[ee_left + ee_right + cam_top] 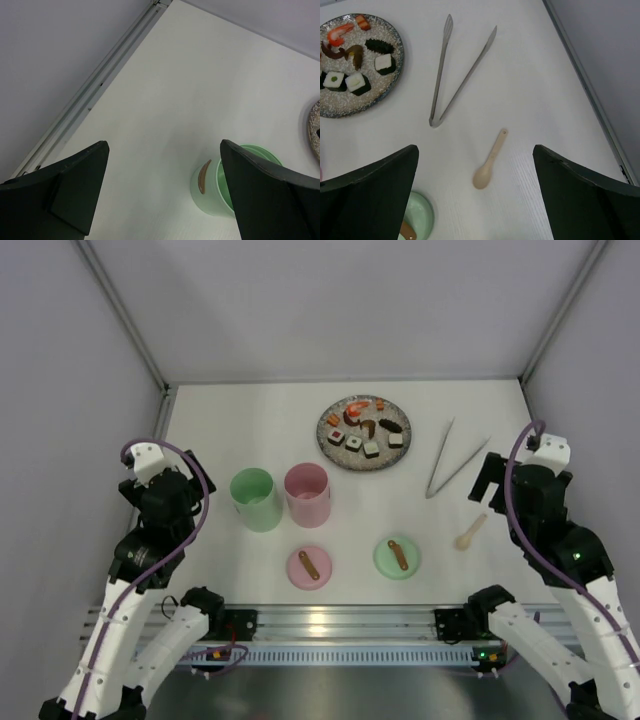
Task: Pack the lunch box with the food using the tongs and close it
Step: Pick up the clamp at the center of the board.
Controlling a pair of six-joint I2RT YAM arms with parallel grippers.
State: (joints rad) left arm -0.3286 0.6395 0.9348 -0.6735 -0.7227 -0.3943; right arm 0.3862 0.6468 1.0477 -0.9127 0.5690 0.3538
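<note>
The tongs [440, 75] lie flat on the surface, splayed in a narrow V, between the plate [345, 102] of food [356, 82] and the right wall. A small wooden spoon [487, 165] rests just nearer to us. We judge the pickup to be the risk: the thin, flat metal could skid or pivot away, the jaws could catch one arm only, or they could knock the spoon. The right jaws hang wide apart near the tongs, holding and touching nothing. The left jaws, equally spread, hover empty near the green cup [210, 192].
</note>
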